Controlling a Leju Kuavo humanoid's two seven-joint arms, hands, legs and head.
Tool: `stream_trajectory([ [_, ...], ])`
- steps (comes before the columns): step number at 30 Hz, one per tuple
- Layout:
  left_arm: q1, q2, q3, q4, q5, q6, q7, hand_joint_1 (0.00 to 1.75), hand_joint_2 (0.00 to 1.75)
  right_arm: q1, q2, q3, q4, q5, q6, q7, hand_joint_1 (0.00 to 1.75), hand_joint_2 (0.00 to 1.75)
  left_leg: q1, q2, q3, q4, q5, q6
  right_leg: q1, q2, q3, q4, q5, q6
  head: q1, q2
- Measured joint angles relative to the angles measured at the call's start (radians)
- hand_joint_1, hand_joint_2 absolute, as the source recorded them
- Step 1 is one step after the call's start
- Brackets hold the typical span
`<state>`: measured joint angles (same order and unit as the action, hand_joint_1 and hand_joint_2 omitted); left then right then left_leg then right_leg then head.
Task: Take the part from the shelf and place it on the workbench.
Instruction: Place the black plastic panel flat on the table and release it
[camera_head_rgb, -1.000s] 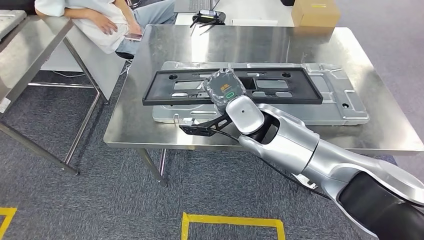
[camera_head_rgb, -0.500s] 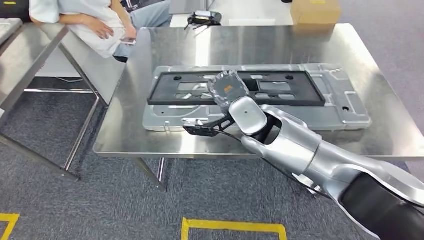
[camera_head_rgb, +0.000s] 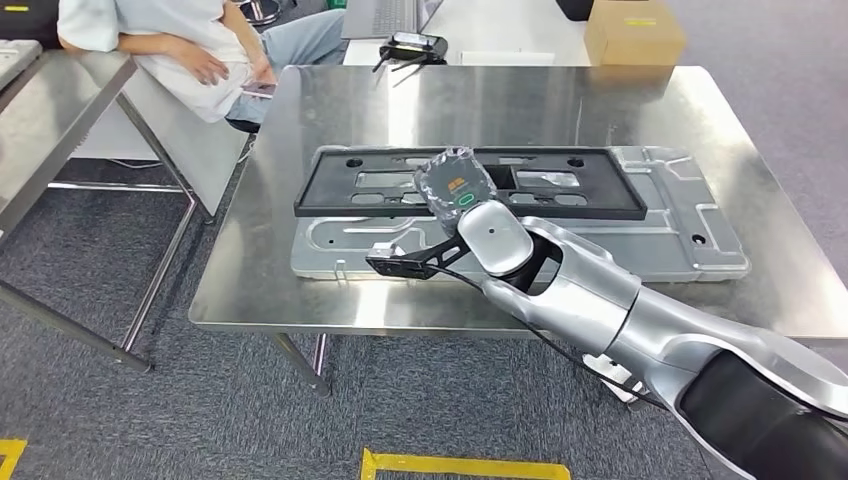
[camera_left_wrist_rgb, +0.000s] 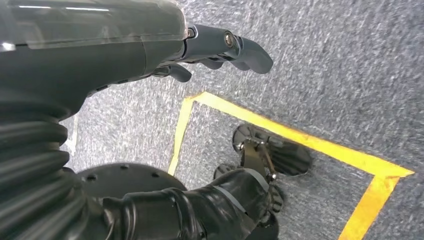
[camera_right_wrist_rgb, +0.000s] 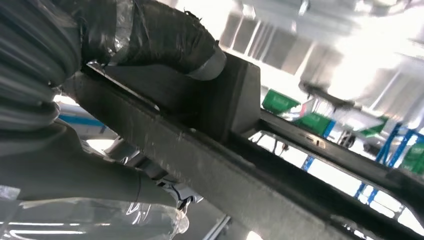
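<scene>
Gripping the long black part (camera_head_rgb: 470, 182) at its near edge, the right hand (camera_head_rgb: 455, 183) has its fingers wrapped around the frame, which is held above a grey panel (camera_head_rgb: 640, 240) on the steel tabletop (camera_head_rgb: 300, 290). The left hand (camera_left_wrist_rgb: 220, 47) hangs over carpet, fingers loosely curled, holding nothing. A person (camera_head_rgb: 180, 50) sits beyond the far left corner.

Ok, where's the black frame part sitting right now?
In the head view the black frame part is held lengthwise above the grey metal panel on the steel workbench, with the right hand gripping its near edge around mid-length.
</scene>
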<state>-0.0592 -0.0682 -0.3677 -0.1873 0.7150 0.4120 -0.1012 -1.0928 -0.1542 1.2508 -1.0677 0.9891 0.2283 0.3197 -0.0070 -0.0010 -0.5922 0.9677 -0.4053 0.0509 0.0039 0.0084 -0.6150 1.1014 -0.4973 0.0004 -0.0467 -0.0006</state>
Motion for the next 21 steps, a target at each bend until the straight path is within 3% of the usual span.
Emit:
stream_trajectory([
  [3,-0.003,0.000,0.000,0.000,0.000,-0.002,0.000,0.00,1.75,0.004,-0.003,0.000,0.002,0.001,0.000,-0.001,1.75,1.75,0.001,0.000,0.015,0.001,-0.015,0.002,-0.013,-0.001,-0.104,0.169,-0.054,0.017,0.003,0.000],
  [4,-0.003,0.000,0.000,0.000,0.000,-0.002,0.000,0.00,1.75,0.009,-0.004,0.000,0.003,0.001,0.000,-0.002,1.75,1.75,0.003,-0.001,0.019,0.005,-0.022,-0.001,-0.018,-0.002,-0.124,0.186,-0.045,0.023,0.003,0.000],
  [5,-0.003,-0.001,0.000,0.000,0.000,-0.002,0.000,0.00,1.75,0.011,-0.004,0.000,0.004,0.001,0.000,-0.002,1.75,1.75,0.005,-0.002,0.023,0.011,-0.031,-0.005,-0.023,-0.003,-0.124,0.166,-0.017,0.029,0.003,0.000],
  [7,-0.001,-0.002,0.000,0.000,0.000,-0.002,0.000,0.00,1.75,0.011,-0.005,0.000,0.005,0.001,0.000,-0.003,1.75,1.75,0.010,-0.004,0.029,0.032,-0.054,-0.016,-0.031,-0.006,-0.083,0.051,0.059,0.038,0.003,0.000],
  [9,-0.002,-0.002,0.000,0.000,0.000,-0.002,-0.001,0.00,1.75,0.008,-0.007,0.000,0.006,0.001,0.000,-0.003,1.75,1.75,0.010,-0.005,0.024,0.057,-0.075,-0.030,-0.031,-0.005,-0.047,-0.034,0.087,0.034,0.005,0.000],
  [11,-0.004,-0.002,0.000,0.000,0.000,-0.003,-0.001,0.00,1.75,0.008,-0.008,0.000,0.007,0.002,0.001,-0.004,1.75,1.75,0.008,-0.005,0.019,0.065,-0.084,-0.040,-0.026,-0.004,-0.041,-0.043,0.076,0.020,0.002,0.000],
  [14,-0.003,-0.002,0.000,0.000,0.002,-0.005,-0.002,0.00,1.75,0.010,-0.011,0.000,0.007,0.002,0.001,-0.003,1.75,1.75,0.012,-0.004,0.011,0.088,-0.104,-0.052,-0.030,-0.002,-0.033,-0.047,0.070,0.000,-0.003,0.000],
  [16,-0.003,-0.003,0.000,0.000,0.004,-0.006,-0.002,0.00,1.75,0.009,-0.011,0.000,0.006,0.002,0.001,-0.003,1.75,1.75,0.015,-0.004,-0.039,0.185,-0.144,-0.062,-0.032,-0.002,-0.022,-0.052,0.065,-0.009,-0.006,0.000],
  [18,-0.003,-0.004,0.000,0.000,0.006,-0.006,-0.002,0.00,1.75,0.014,-0.011,0.000,0.006,0.002,0.001,-0.003,1.75,1.75,0.017,-0.003,-0.117,0.310,-0.171,-0.067,-0.031,-0.002,-0.010,-0.052,0.056,-0.012,-0.007,0.000],
  [19,-0.002,-0.004,0.000,0.000,0.008,-0.006,-0.002,0.00,1.75,0.017,-0.011,0.000,0.006,0.002,0.002,-0.003,1.75,1.75,0.018,-0.003,-0.145,0.340,-0.162,-0.068,-0.031,-0.002,-0.003,-0.052,0.050,-0.012,-0.007,0.000],
  [20,-0.001,-0.004,0.000,0.000,0.008,-0.006,-0.002,0.00,1.75,0.019,-0.011,0.000,0.006,0.002,0.002,-0.003,1.75,1.75,0.018,-0.003,-0.156,0.333,-0.134,-0.067,-0.031,-0.001,0.006,-0.052,0.043,-0.012,-0.007,0.000],
  [21,0.000,-0.004,0.000,0.000,0.009,-0.006,-0.002,0.00,1.75,0.020,-0.011,0.000,0.006,0.002,0.001,-0.003,1.75,1.75,0.018,-0.003,-0.148,0.288,-0.091,-0.065,-0.032,-0.001,0.016,-0.053,0.037,-0.011,-0.007,0.000],
])
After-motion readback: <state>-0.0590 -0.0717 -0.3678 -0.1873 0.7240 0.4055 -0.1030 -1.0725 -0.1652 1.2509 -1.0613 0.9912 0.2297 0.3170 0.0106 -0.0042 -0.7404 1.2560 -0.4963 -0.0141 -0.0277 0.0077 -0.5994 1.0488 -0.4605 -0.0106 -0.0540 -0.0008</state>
